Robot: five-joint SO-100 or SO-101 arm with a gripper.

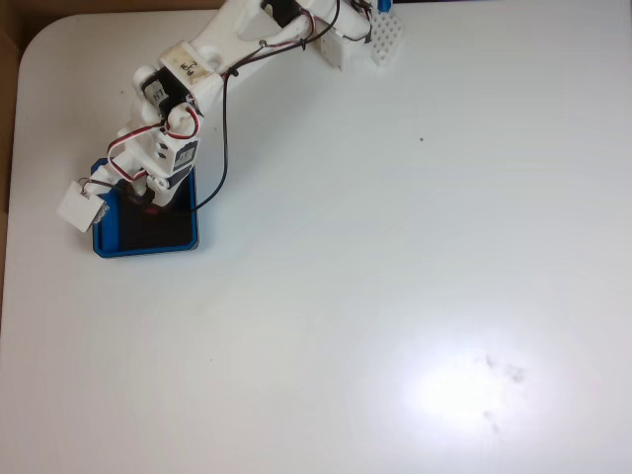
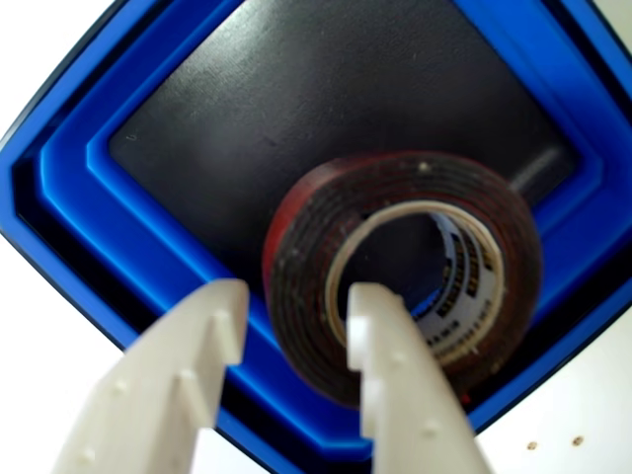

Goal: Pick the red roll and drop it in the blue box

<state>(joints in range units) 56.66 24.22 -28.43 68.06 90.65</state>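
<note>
In the wrist view the red roll (image 2: pixel 296 247), with a dark red rim and a pale inner core, rests in the blue box (image 2: pixel 118 227) on its black floor. My gripper (image 2: pixel 296 308) is opening around the roll's wall, with one white finger (image 2: pixel 207 355) outside the ring and the other finger (image 2: pixel 390 365) in its hollow. In the fixed view the gripper (image 1: pixel 149 200) stands over the blue box (image 1: pixel 148 247) at the table's left. A speck of the red roll (image 1: pixel 151 210) peeks out below the gripper.
The white arm (image 1: pixel 197 69) reaches in from the top of the fixed view, beside a white perforated block (image 1: pixel 387 39). A small white square part (image 1: pixel 81 207) overhangs the box's left edge. The table's left edge lies close to the box.
</note>
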